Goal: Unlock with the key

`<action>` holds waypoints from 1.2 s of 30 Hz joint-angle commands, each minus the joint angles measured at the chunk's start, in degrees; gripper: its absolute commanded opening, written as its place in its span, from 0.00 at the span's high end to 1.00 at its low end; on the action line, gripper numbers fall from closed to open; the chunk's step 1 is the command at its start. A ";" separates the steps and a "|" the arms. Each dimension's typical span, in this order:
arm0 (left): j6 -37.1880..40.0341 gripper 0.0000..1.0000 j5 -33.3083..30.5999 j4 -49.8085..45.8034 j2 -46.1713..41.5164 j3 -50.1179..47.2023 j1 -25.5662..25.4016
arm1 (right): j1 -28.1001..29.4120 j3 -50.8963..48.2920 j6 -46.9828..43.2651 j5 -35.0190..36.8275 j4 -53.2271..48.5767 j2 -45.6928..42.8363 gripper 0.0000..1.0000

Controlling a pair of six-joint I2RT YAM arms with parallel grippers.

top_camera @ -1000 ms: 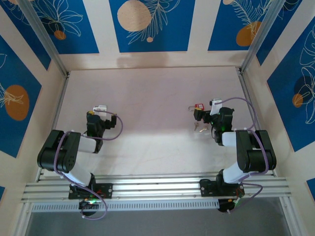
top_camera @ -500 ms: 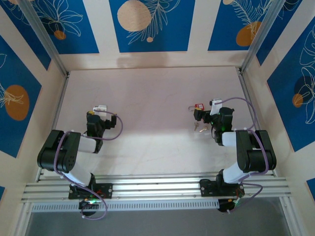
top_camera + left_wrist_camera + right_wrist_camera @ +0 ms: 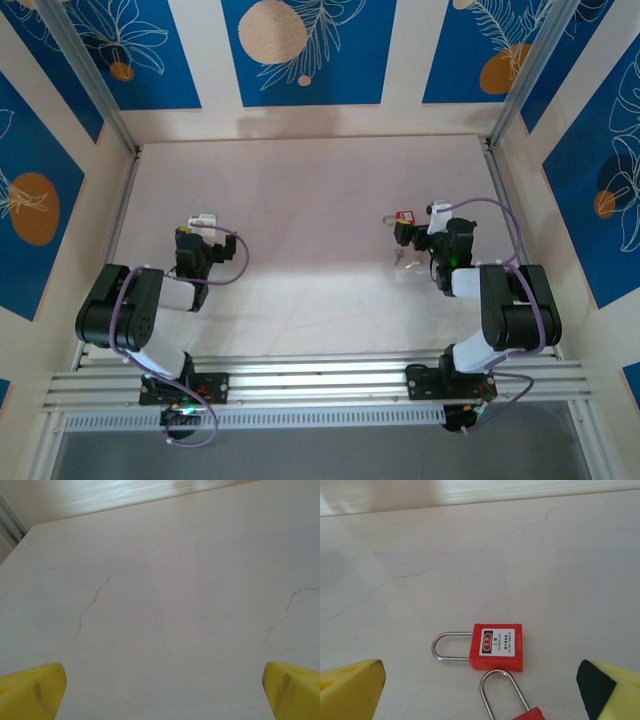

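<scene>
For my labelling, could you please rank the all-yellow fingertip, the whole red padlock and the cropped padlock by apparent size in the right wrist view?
Tied largest: whole red padlock and all-yellow fingertip, which is nearer.
Smallest: cropped padlock.

I see a red padlock (image 3: pixel 496 647) with a white label (image 3: pixel 501 641) on the pale, faintly veined desk (image 3: pixel 530 565), ringed by blue leaf-patterned walls (image 3: pixel 350 70).

Bright, even overhead light; soft shadows. Glare band across top of wrist frames. Padlock (image 3: pixel 497 647) sharp; bottom corners blurred.
</scene>
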 commanded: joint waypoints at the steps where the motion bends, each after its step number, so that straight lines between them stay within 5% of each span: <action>1: -3.06 0.00 -3.63 0.80 -0.64 0.46 1.19 | -0.49 0.02 0.22 -1.05 -0.53 0.07 0.01; 6: -2.67 0.00 -4.89 1.11 -0.67 0.43 0.83 | 0.09 0.79 0.79 1.96 -1.82 -0.35 0.01; 9: -1.28 0.00 -5.24 -0.55 -3.56 0.19 -0.09 | 1.42 5.74 0.98 7.45 -14.03 -4.65 0.01; 11: 0.25 0.00 -10.76 -9.72 -9.58 2.26 -2.53 | 2.67 11.32 1.29 12.53 -24.29 -7.95 0.01; 15: -1.45 0.00 -8.21 -32.34 -21.64 12.67 -3.38 | 6.98 19.30 0.41 18.65 -35.50 -14.92 0.01; 18: -10.01 0.00 -7.76 -40.99 -25.57 20.91 -3.26 | 7.37 32.06 14.66 20.46 -57.14 -16.91 0.01; 22: -30.88 0.00 -7.58 -57.16 -27.57 33.70 -3.23 | 0.03 38.98 26.05 7.54 -69.02 -13.98 0.01; 25: -37.82 0.00 -3.02 -44.17 -27.76 28.20 -3.13 | -3.59 38.56 26.64 -4.74 -68.21 -11.49 0.01; 28: -44.38 0.00 -0.56 -28.84 -27.62 20.08 -2.46 | -1.89 40.79 24.27 -1.90 -72.35 -7.95 0.03; 31: -49.74 0.00 -1.67 -38.66 -25.88 23.76 -1.99 | -0.76 44.73 21.84 2.37 -78.52 -2.85 0.07; 36: -43.50 0.00 4.80 -49.65 -22.64 32.80 -1.98 | 1.00 51.47 18.14 5.09 -84.67 6.57 0.13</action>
